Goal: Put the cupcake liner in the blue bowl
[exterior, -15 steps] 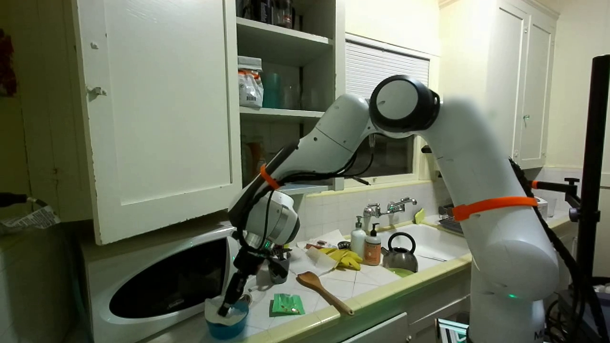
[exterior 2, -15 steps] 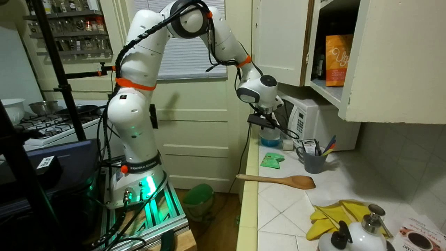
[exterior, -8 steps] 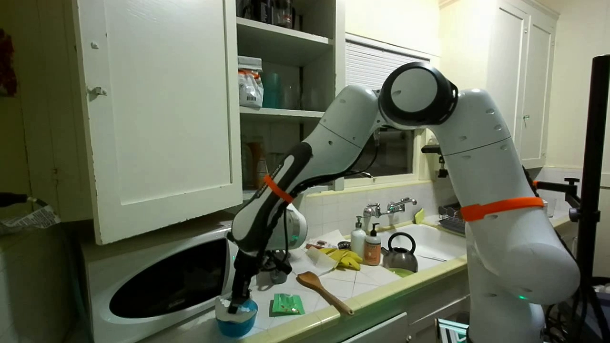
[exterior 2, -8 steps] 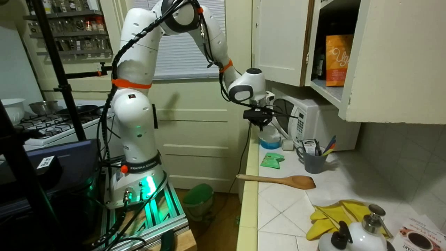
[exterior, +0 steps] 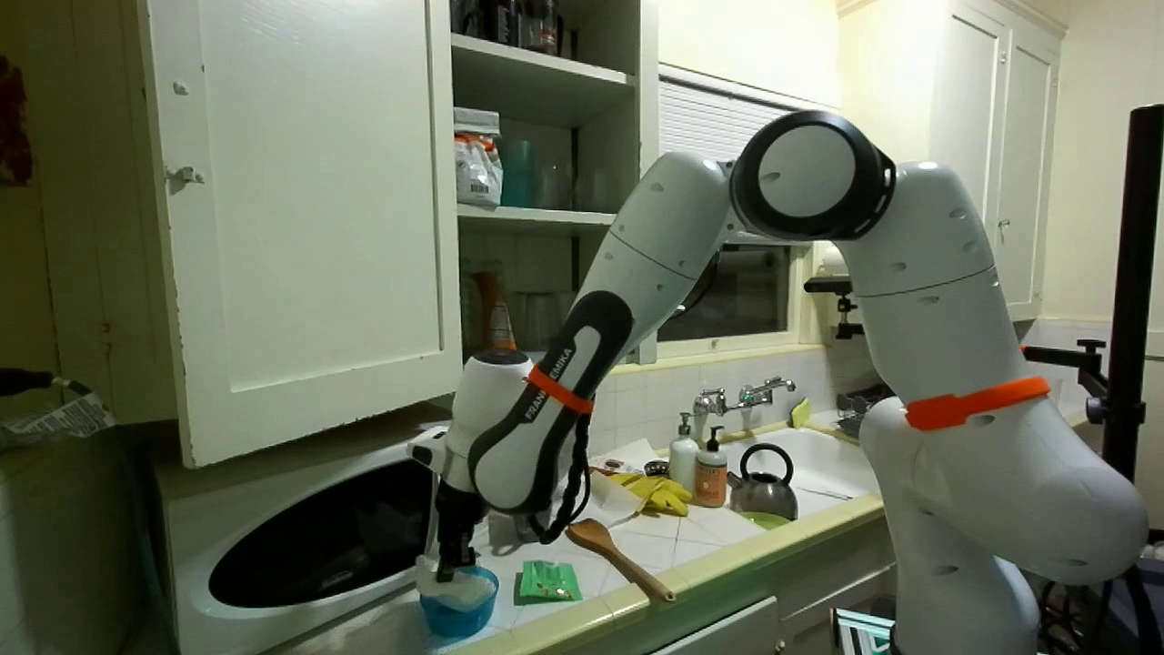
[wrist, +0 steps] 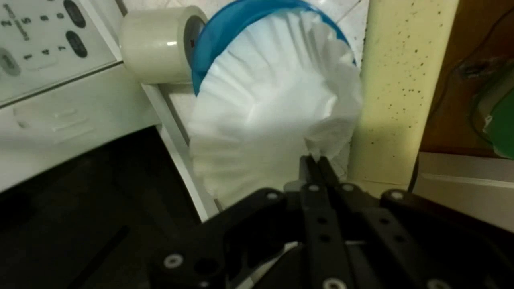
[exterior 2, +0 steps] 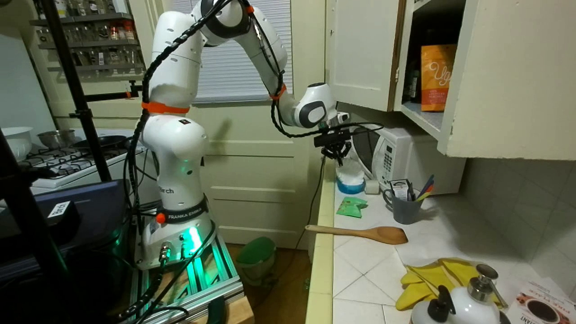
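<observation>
Kitchen counter, white tile with a pale yellow edge: cupcake liner and blue bowl

Entries run from the nearest item back, as seen in an exterior view. Blue bowl: round, smooth-sided, standing near the counter's yellow edge. Cupcake liner: white paper, pleated, tilted, lower part in the bowl's mouth, one side up above the rim; in the wrist view it hides most of the bowl, leaving a blue arc. Gripper: black, pointing down, fingers clenched together with the liner's creased paper pinched at their tips. Pale roll: on its side, just beside the bowl. Microwave: white, dark oval pane, near the bowl. Green packet: flat on the tile, near the bowl. Wooden spoon: laid at an angle, handle across the yellow edge. Grey mug: upright, holding slim coloured items. Yellow gloves: a crumpled heap. Pump bottles: two, side by side, upright. Kettle: metallic, black ring handle, seen against the sink. Tap: chrome, above the sink. Window: white blind, partly lowered.
</observation>
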